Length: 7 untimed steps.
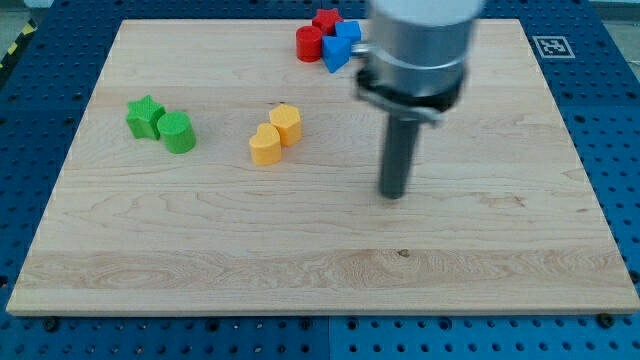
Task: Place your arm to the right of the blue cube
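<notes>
The blue cube (349, 31) sits near the view's top centre, partly behind the arm's body. A second blue block (334, 53) lies just below and left of it. A red star (326, 20) and a red cylinder (309, 43) touch this cluster on its left. My tip (392, 194) rests on the board well below the cluster and slightly to the right of the blue cube, apart from every block.
A green star (145, 116) and a green cylinder (178, 132) sit together at the view's left. A yellow heart (265, 145) and a yellow hexagonal block (286, 125) sit together left of centre. The wooden board (300, 250) lies on a blue pegboard table.
</notes>
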### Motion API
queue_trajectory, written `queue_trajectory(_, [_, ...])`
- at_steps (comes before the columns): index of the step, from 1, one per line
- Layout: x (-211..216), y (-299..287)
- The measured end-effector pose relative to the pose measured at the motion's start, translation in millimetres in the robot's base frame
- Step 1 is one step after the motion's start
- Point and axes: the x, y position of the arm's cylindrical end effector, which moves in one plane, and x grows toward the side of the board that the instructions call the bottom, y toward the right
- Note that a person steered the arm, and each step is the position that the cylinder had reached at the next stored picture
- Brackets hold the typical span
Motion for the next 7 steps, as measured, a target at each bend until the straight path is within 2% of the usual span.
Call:
queue_trajectory(2, [-76, 124])
queue_trajectory(3, [-120, 138])
queue_trajectory(4, [-121, 138])
queue_trajectory(5, [-142, 138])
queue_trajectory(6, [-186, 130])
queue_trajectory(7, [-226, 78])
